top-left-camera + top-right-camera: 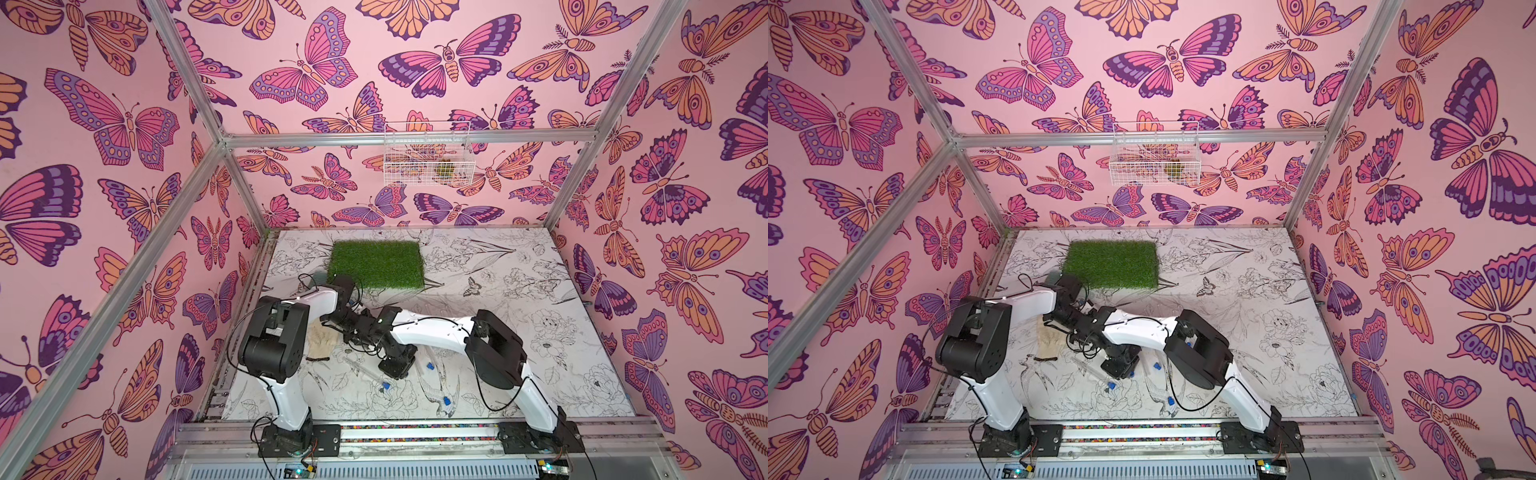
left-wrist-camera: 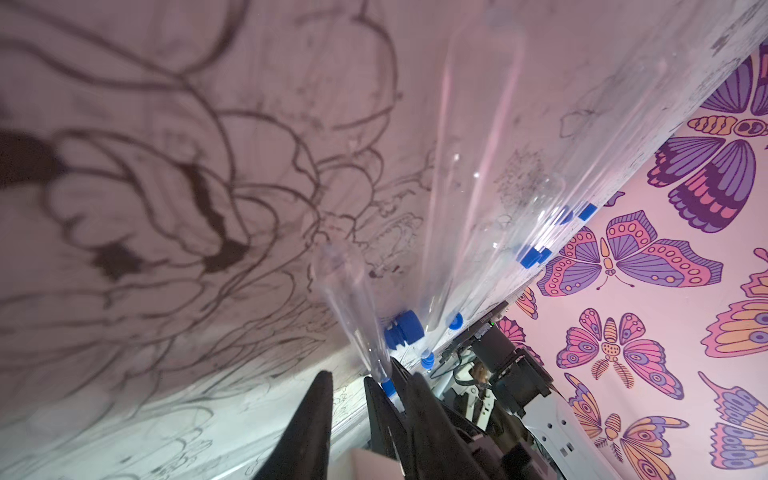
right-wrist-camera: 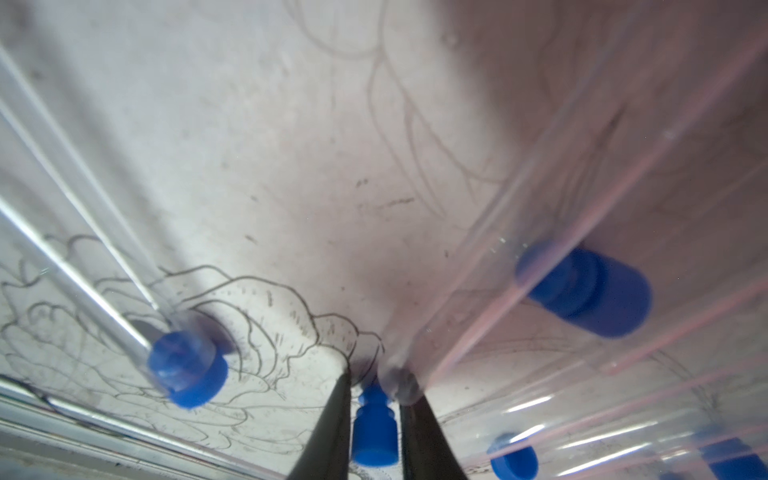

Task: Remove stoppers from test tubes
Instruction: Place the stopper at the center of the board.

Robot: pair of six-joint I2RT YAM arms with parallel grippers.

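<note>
Blue and stubby, one stopper (image 3: 374, 436) stands between the two black fingers of the right gripper (image 3: 376, 388). Its ribbed plug end is bare and lies just beside the mouth of a clear test tube (image 3: 478, 299) that slants away over the table (image 1: 519, 374). The fingers flank the stopper closely on both sides, but whether they press it cannot be told. In the left wrist view a slim tube (image 2: 353, 307) runs from the dark fingertips out to its rounded far end, with a bit of blue at its near end. The left gripper (image 2: 345, 376) has its jaws apart — the tube's near end and the bit of blue show in the gap. Around this spot lie further pieces. In a top view a second stopper (image 1: 384, 386) plugs a lying tube (image 1: 365, 374) just in front of the crossed wrists, and a third stopper (image 1: 430, 366) and a fourth stopper (image 1: 446, 401) show nearer the right arm; their tubes are too faint to trace. A cream knit glove (image 1: 324, 337) lies beside the left arm, touching none of the tubes. Farther back a green turf mat (image 1: 378, 264) rests flat on the flower-printed table — well apart from the tubes. A white wire basket (image 1: 428, 156) hangs on the butterfly-papered back wall.
</note>
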